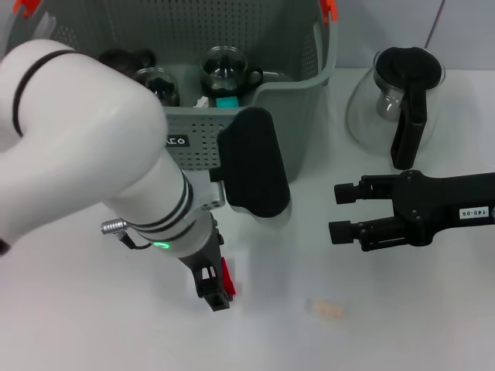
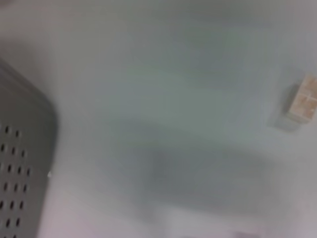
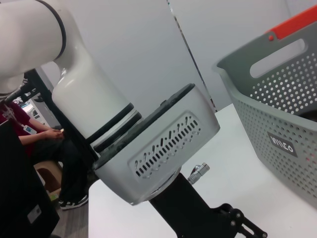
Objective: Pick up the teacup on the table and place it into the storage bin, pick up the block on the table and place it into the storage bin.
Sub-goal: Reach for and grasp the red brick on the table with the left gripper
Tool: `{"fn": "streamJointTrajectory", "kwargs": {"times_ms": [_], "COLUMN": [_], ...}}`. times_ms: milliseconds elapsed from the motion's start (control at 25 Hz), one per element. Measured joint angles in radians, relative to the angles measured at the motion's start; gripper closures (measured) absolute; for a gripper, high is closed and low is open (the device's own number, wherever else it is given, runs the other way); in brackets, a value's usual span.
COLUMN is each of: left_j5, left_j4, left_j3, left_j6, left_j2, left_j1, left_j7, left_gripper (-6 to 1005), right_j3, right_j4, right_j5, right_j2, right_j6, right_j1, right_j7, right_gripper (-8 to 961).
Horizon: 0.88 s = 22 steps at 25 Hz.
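Left gripper is pointing down at the table with a red block at its fingertips.

In the head view, the red block is sitting against the left gripper's dark fingers, low over the white table; whether the fingers are clamping it or only flanking it cannot be told. The storage bin is standing behind that arm, and glass teacups are lying inside it with a small teal piece. A small pale block is resting on the table, apart from both grippers. The right gripper is hovering to the right with its fingers spread wide, holding nothing. A glass pitcher with a black handle is standing beside the bin.
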Motion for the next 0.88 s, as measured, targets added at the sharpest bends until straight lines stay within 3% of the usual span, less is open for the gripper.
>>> {"fn": "streamJointTrajectory", "kwargs": {"times_ms": [880], "left_j5": [0.019], "left_j4": [0.029], "left_j3": [0.049], "left_j6": [-0.027], "left_j2": [-0.002], "left_j1": [-0.010], "left_j7": [-0.064], "left_gripper": [125], "right_j3": [0.000], "right_j4": [0.000], "right_j5": [0.002], "right_j2": [0.000], "right_j6": [0.005], "right_j1": [0.000], "right_j7": [-0.002], "right_gripper": [56]}}
